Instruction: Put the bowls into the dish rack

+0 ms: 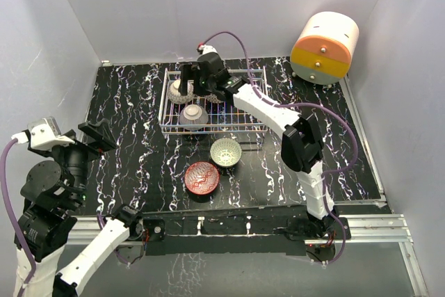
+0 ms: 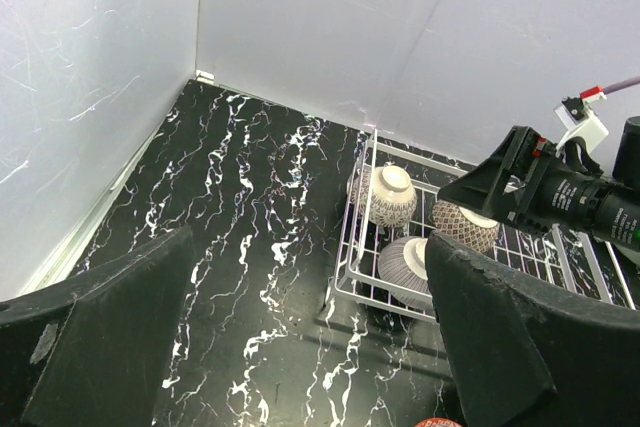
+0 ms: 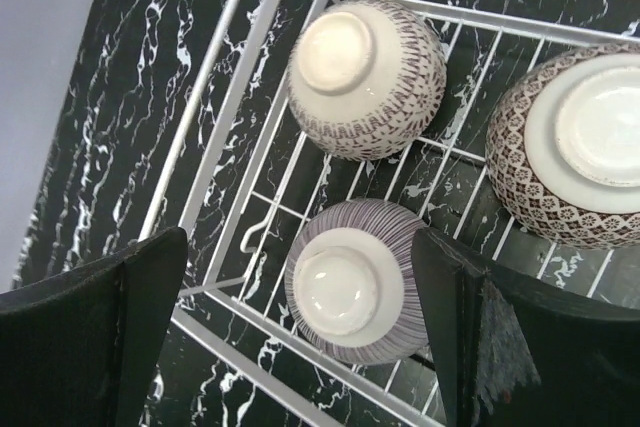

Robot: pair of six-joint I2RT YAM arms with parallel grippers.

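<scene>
Three bowls sit upside down, pale bases up, inside the white wire dish rack (image 1: 256, 106) at the back of the black marbled table (image 1: 132, 102): a striped bowl (image 3: 350, 282) at the rack's near edge, a dotted bowl (image 3: 365, 77) behind it and a lattice-patterned bowl (image 3: 580, 142) alongside. Two more wait upright on the table just in front of the rack, a pale green bowl (image 1: 226, 151) and, just beside it toward the arms, a red bowl (image 1: 201, 178). The right gripper (image 1: 195, 78) hangs over the rack with its jaws spread wide and nothing between them, its fingers flanking the striped bowl from above. The left gripper (image 1: 97, 137) is also spread and empty, held well off to the left, apart from every bowl. An orange-and-cream drawer unit (image 1: 325, 48) stands in the far right corner, clear of the work. By the look of it the job is a little past half done. The danger lies in the retreat: a finger drawn sideways rather than straight up could catch a rack wire or nudge the striped bowl against its neighbours. Later, the two open-side-up bowls must be gripped by thin rims, where glazed ceramic may slip, and a careless drop into the crowded rack could chip the bowls already there.
</scene>
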